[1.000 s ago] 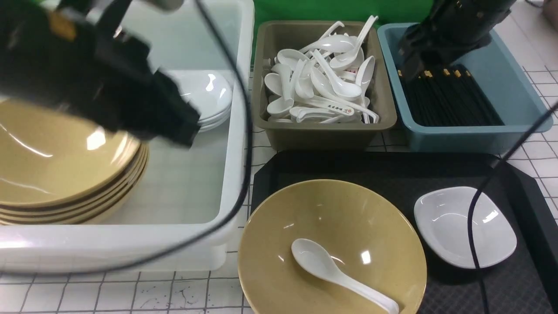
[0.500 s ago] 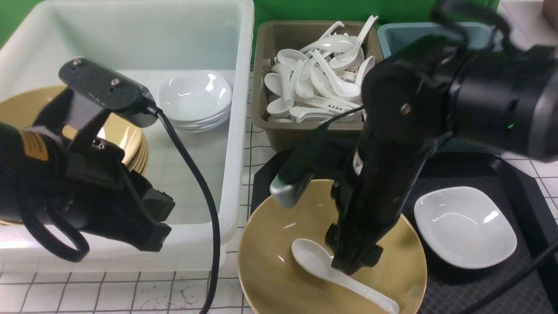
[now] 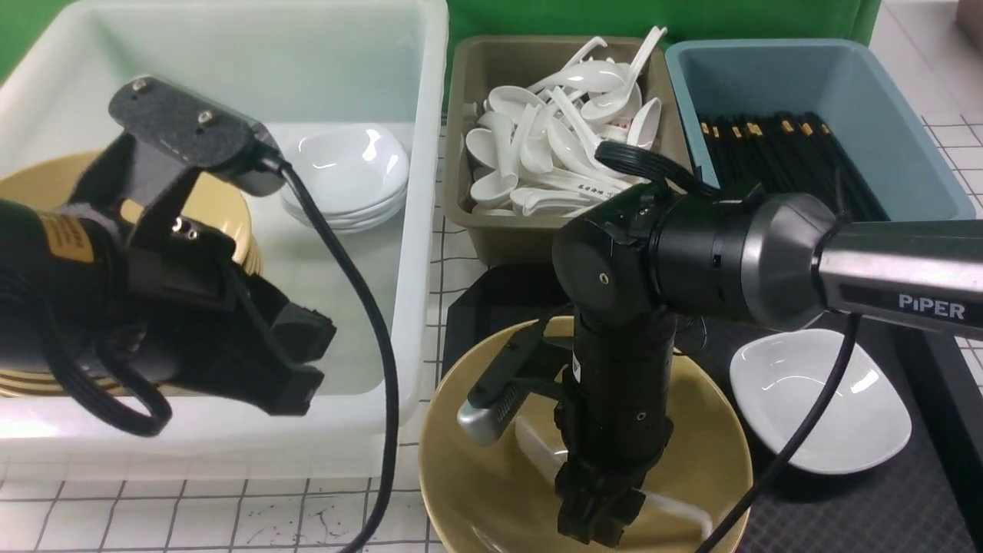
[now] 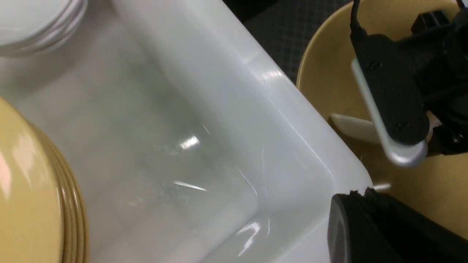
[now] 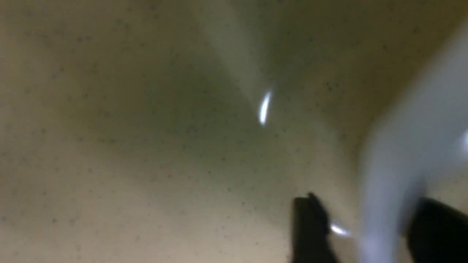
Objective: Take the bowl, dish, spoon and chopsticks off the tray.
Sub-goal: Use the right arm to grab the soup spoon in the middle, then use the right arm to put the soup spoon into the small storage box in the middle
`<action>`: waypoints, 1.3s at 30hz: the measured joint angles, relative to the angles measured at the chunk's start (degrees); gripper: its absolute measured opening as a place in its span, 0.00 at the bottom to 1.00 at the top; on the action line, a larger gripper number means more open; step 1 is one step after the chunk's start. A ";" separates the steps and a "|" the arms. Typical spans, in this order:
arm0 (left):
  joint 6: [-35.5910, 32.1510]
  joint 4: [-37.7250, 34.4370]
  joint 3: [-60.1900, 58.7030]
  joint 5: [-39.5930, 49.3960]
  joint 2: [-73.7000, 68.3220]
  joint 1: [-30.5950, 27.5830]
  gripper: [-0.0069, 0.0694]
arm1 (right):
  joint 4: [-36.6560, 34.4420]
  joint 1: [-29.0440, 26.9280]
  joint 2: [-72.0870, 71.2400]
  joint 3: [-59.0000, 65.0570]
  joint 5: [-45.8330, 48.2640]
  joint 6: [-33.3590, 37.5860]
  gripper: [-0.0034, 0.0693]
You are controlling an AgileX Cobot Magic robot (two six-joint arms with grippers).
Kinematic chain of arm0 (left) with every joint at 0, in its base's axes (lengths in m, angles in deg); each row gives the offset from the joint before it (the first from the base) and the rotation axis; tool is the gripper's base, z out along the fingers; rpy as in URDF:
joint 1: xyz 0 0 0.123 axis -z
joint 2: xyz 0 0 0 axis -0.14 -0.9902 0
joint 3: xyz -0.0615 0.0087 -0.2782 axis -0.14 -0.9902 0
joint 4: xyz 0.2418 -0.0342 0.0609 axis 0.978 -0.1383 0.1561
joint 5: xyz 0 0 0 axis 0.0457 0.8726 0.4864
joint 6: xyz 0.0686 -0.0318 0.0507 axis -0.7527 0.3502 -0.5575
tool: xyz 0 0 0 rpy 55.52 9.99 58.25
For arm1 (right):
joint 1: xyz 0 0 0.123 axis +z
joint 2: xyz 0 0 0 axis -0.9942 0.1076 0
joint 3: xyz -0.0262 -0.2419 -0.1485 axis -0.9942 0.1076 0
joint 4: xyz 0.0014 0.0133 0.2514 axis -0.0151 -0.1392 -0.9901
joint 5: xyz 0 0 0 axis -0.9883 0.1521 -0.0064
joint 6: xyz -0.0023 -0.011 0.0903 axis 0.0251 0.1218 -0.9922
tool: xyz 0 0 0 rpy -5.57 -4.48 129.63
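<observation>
Front view: spoon [image 3: 537, 452] lies in bowl [image 3: 476, 491], right hand [image 3: 595, 526] straddling it, grip unclear; left hand [image 3: 301, 369] shut and empty.

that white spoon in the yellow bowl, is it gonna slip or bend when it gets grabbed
Probably stiff: the spoon looks thick and moulded, so no bending. Its glossy glaze suggests it could slip or pivot in the right end effector, whose fingers straddle the handle. The bowl under it looks just as slick, so a nudge would likely slide it.
</observation>
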 joint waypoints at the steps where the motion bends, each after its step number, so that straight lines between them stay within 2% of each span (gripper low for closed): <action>1: 0.00 0.00 0.00 -0.88 -0.13 0.00 0.08 | 0.00 0.00 0.00 -0.55 0.28 0.00 0.45; 2: 0.00 0.00 0.00 -1.08 -0.20 0.00 0.08 | 0.00 0.00 0.00 -0.55 0.29 0.00 0.44; 4: 0.06 0.00 0.00 -3.48 -1.10 0.00 0.08 | 0.58 0.00 -0.06 -2.51 0.52 0.00 0.22; 5: 0.57 0.07 0.07 -4.95 -2.08 -0.13 0.08 | 1.55 0.00 -0.53 -4.37 0.58 0.00 0.17; 7: 1.29 0.22 0.71 -5.64 -3.17 -0.82 0.08 | 2.97 0.00 -1.07 -5.82 0.65 0.00 0.17; 10: 3.54 0.52 5.16 -5.50 -6.43 -4.95 0.08 | 7.95 -1.04 -3.00 -12.73 1.34 -0.82 0.17; 14: 3.48 0.58 12.95 -5.49 -9.45 -11.61 0.08 | 11.72 -5.79 -3.59 -22.84 -0.28 -2.41 0.17; 17: 2.54 -0.46 16.38 -5.68 -11.09 -13.87 0.08 | 12.33 -9.35 -3.08 -27.15 -4.52 -4.65 0.17; 19: 1.60 -2.35 17.69 -5.85 -12.20 -14.31 0.08 | 12.64 -11.92 -1.71 -30.30 -11.28 -7.44 0.17; 21: -0.86 -6.62 18.05 -5.07 -13.42 -14.31 0.08 | 12.84 -14.63 0.97 -32.65 -18.73 -10.58 0.17; 25: -5.07 -11.98 18.05 -2.22 -14.83 -14.31 0.08 | 12.86 -17.29 5.26 -34.07 -26.51 -14.84 0.19; 28: -9.36 -15.41 18.05 1.33 -15.92 -14.31 0.08 | 12.91 -18.72 9.12 -34.98 -30.29 -17.96 0.26; 29: -11.33 -16.67 18.05 2.76 -16.21 -14.31 0.08 | 12.91 -19.23 10.45 -35.48 -30.33 -19.08 0.35; 31: -13.14 -17.70 18.05 3.96 -16.46 -14.31 0.08 | 12.91 -19.44 11.34 -36.13 -29.52 -20.16 0.43; 32: -14.33 -18.43 18.05 4.67 -16.55 -14.31 0.08 | 12.91 -19.63 11.83 -37.01 -27.73 -21.01 0.50; 33: -15.63 -19.05 18.16 5.40 -16.67 -14.31 0.08 | 12.72 -19.71 11.88 -39.18 -23.22 -21.52 0.64; 34: -15.68 -19.11 18.16 5.46 -16.64 -14.22 0.08 | 12.72 -19.76 11.82 -39.51 -22.63 -21.52 0.64; 35: -15.83 -18.77 18.70 6.07 -16.82 -13.75 0.08 | 12.51 -19.77 11.53 -42.04 -18.12 -20.94 0.72; 37: -15.70 -16.95 20.46 7.12 -17.44 -11.92 0.08 | 11.94 -19.88 10.52 -46.04 -10.40 -17.54 0.77; 39: -15.21 -14.93 22.58 8.40 -18.40 -9.69 0.08 | 11.69 -19.82 9.40 -49.15 -4.05 -14.25 0.79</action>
